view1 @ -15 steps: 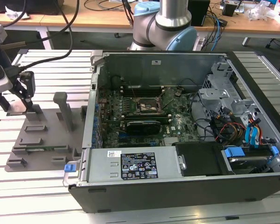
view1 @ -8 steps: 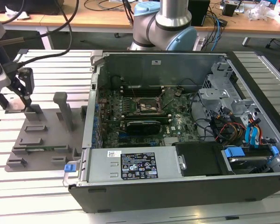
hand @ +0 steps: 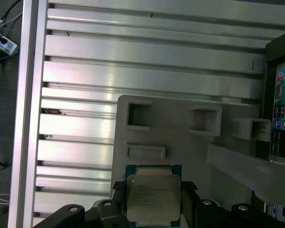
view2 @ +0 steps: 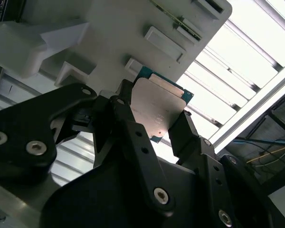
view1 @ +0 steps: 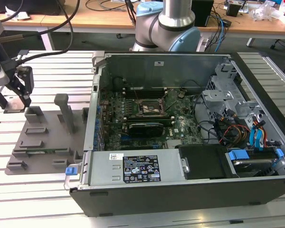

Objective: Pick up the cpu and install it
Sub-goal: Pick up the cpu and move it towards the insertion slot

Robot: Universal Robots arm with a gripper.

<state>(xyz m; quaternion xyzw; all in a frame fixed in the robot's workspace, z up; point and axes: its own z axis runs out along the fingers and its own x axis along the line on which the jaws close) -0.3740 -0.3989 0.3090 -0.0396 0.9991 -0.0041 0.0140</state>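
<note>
Black fingers of the claw are closed narrow on the cpu, pinching it by two sides. In the exterior view the claw is at about 9 o'clock from the open computer case, above the grey holder plate. The chip is well above the plate. A good hold is gentle and even, and keeps the chip flat.
</note>
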